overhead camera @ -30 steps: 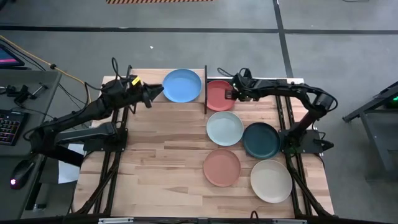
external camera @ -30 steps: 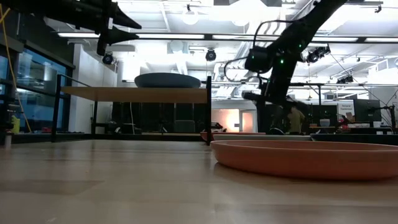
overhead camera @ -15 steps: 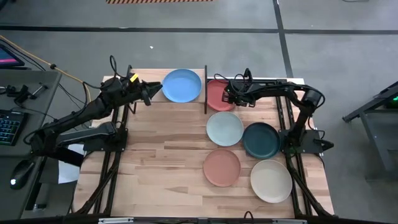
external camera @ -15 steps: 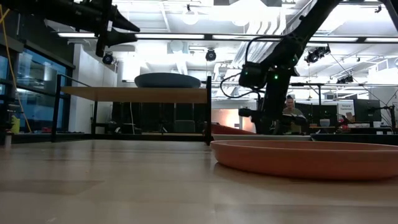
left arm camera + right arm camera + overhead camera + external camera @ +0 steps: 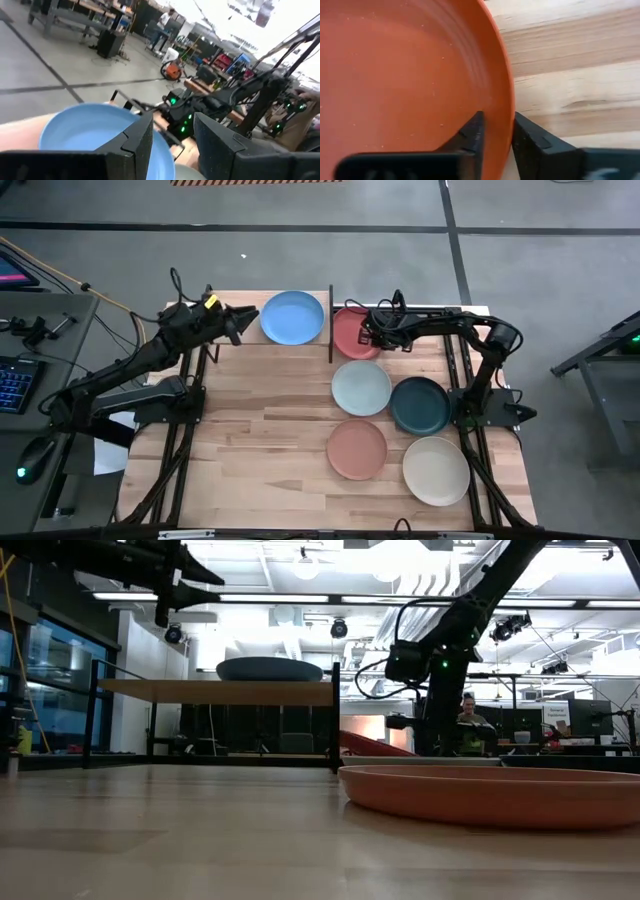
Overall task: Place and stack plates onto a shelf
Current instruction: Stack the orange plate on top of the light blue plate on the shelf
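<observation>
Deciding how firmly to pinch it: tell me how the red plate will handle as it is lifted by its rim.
The red plate looks rigid: pinched at one edge by the right end effector, it tilts whole in the low view, unbent. Its matte surface probably grips well. Held off-centre, it may sag or pivot, so a firm pinch seems wise.

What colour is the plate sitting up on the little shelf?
Sky blue: the plate on the shelf shows best in the high view.

No legible text or labels.
</observation>
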Robot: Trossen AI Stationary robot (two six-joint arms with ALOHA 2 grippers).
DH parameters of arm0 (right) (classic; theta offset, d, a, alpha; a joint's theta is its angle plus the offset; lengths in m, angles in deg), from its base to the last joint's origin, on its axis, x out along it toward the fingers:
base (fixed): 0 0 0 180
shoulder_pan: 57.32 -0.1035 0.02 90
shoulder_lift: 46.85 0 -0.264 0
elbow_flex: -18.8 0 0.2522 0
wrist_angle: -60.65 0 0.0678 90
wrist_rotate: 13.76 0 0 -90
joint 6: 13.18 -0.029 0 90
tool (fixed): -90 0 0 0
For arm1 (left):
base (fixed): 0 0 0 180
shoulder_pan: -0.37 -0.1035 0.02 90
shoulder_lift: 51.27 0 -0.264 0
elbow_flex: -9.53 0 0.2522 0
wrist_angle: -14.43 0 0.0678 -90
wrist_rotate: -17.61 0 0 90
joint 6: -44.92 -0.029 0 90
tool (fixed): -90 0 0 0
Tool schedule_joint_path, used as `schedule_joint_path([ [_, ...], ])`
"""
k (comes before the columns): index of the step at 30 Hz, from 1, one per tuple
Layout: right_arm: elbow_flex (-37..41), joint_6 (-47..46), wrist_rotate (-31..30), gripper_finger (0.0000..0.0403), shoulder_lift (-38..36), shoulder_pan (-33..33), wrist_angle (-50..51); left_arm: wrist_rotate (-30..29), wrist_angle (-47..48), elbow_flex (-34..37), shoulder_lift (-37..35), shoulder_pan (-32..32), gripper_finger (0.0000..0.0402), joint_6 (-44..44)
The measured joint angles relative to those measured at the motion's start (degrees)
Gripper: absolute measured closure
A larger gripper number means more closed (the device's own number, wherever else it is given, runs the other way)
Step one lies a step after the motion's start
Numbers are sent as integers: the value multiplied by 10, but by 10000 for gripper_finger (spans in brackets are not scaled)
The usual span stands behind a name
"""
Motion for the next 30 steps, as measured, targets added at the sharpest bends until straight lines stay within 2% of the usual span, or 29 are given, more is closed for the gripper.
schedule_joint_path([
  [4,0,28,-16,394,1,1,3,-7,-32,0,0,0,268,3],
  [9,2,75,-40,397,-29,2,45,-27,-48,0,0,0,268,4],
  [14,4,136,-94,403,-124,19,123,-33,-43,-22,0,0,268,-8],
  [19,3,187,-121,402,-258,48,140,-32,-41,-45,0,0,268,-32],
  [24,2,196,-91,402,-365,67,104,-26,-34,-58,0,0,268,-63],
  [30,2,177,-40,402,-405,39,-14,-35,19,-59,0,0,268,-72],
])
